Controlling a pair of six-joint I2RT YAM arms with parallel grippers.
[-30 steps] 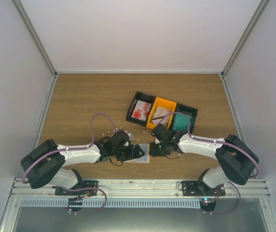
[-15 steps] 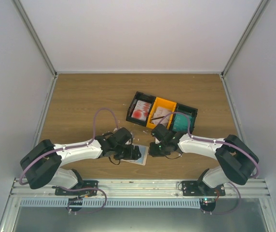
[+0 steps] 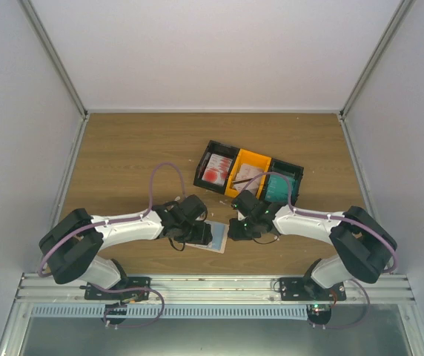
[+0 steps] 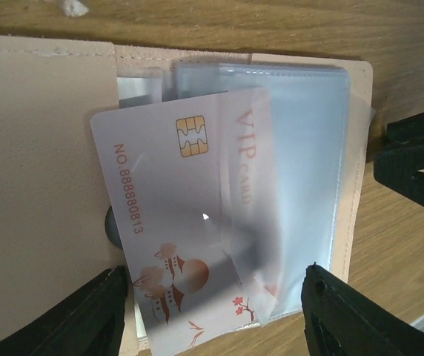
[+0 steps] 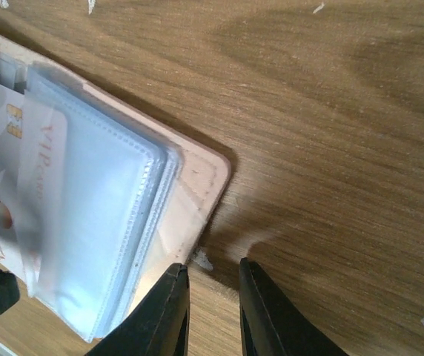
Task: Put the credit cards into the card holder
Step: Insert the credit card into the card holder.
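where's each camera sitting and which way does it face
top external: above and behind the robot, looking down on the table; left arm and right arm show
left wrist: on left arm, looking down at open card holder and VIP card; left gripper shows
right wrist: on right arm, looking down at card holder's edge; right gripper shows
shared: both wrist views show card holder and VIP card

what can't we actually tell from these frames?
- Left wrist: how deep the white card sits in the clear sleeves. Cloudy plastic blurs its right edge.
- Top: the card holder is partly covered by the left gripper.
- Top: the cards in the bins are too small to count.
- Right wrist: the holder's left part is cut off by the frame edge.
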